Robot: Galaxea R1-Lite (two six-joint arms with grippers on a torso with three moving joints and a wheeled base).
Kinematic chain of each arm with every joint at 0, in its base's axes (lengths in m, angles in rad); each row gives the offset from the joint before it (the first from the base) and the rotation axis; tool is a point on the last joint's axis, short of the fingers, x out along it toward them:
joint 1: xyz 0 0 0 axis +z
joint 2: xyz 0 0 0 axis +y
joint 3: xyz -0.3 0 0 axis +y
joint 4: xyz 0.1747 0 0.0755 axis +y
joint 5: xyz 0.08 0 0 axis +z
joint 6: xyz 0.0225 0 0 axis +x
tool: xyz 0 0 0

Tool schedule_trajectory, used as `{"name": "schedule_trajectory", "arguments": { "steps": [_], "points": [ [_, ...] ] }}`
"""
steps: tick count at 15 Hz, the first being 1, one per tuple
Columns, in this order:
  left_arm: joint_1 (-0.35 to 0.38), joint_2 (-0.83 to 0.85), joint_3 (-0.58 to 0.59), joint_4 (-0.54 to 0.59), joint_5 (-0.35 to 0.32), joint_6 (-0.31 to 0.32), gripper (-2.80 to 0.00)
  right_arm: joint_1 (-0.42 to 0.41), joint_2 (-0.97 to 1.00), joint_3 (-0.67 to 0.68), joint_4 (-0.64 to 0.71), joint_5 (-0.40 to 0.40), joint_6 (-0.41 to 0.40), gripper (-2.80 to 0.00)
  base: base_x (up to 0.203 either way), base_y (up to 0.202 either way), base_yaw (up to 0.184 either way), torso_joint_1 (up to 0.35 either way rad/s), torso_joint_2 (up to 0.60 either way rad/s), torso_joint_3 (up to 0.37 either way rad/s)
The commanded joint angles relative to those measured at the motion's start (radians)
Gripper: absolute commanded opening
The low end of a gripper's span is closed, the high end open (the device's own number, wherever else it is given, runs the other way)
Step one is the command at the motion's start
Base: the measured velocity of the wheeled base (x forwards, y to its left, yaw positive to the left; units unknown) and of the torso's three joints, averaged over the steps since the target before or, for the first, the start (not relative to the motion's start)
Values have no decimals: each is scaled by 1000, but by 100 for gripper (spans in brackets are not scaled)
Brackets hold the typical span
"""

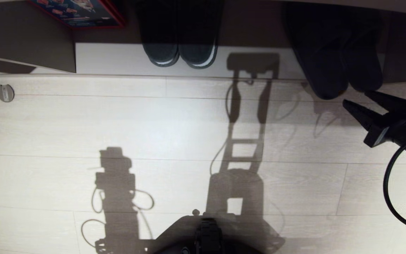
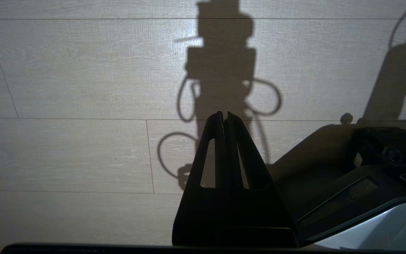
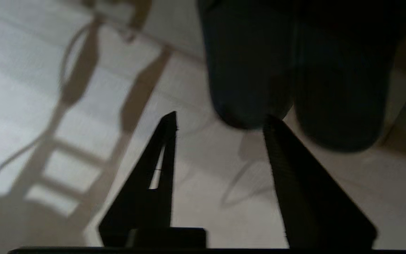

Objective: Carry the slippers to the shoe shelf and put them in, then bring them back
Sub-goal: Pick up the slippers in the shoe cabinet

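Beside the matte, rounded slippers [image 1: 333, 67], the right gripper [image 1: 356, 98] spreads tapered black fingers [image 3: 294, 176], holding nothing.

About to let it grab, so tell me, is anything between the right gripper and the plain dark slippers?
Nothing visible. The right gripper, open, points at the slippers in the shoe shelf, with only bare floor between. The other pair sits well aside.

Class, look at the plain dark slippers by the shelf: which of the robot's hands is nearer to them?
Right. The right hand, open, sits just short of the slippers. The left hand, shut, hangs over bare floor, with no slippers in its view.
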Motion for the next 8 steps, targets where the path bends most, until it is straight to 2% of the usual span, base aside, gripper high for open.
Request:
{"name": "schedule_trajectory", "arguments": {
  "steps": [1,3,8],
  "points": [
    [0,0,0,0,0,0,-280,-4,78,-21,-55,-10,-32,0,0,0,0,0,0,0],
    [0,0,0,0,0,0,-280,-24,117,-57,-104,-18,-77,0,0,0,0,0,0,0],
    [0,0,0,0,0,0,-280,-56,202,-100,-216,-21,-38,0,0,0,0,0,0,0]
  ]
}}
